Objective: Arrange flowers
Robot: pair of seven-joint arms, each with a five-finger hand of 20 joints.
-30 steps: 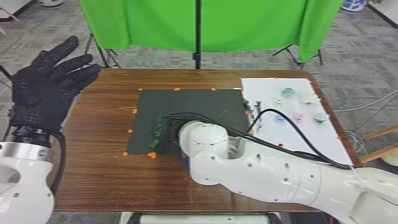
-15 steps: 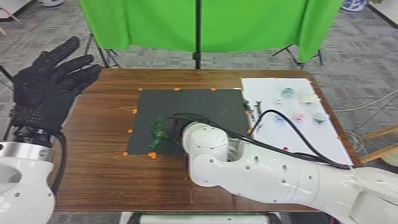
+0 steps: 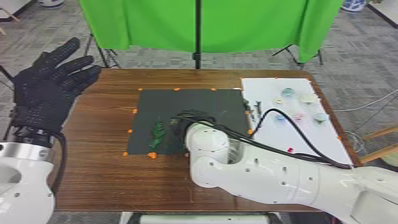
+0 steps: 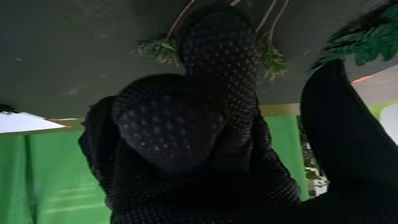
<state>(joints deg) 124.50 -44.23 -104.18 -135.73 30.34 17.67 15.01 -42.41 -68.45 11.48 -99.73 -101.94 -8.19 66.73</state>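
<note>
One fern [image 3: 158,136] on blk mat [image 3: 169,102] nr R hand [image 3: 193,120], thumb & fingers apart; L hand [image 3: 43,92] spread

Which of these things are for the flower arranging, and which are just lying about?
For the flowers:
leafy sprig on the dark mat
pink flower and blue-green flower on the white sheet
right hand, over the mat

Probably just around:
green curtain
black pole

Past the far edge of the brown surface [image 3: 98,185], a green cloth [image 3: 147,25] and black pole [image 3: 198,32] rise over grey carpet [image 3: 360,55], with pale wooden legs [image 3: 383,132] near the right edge
</note>
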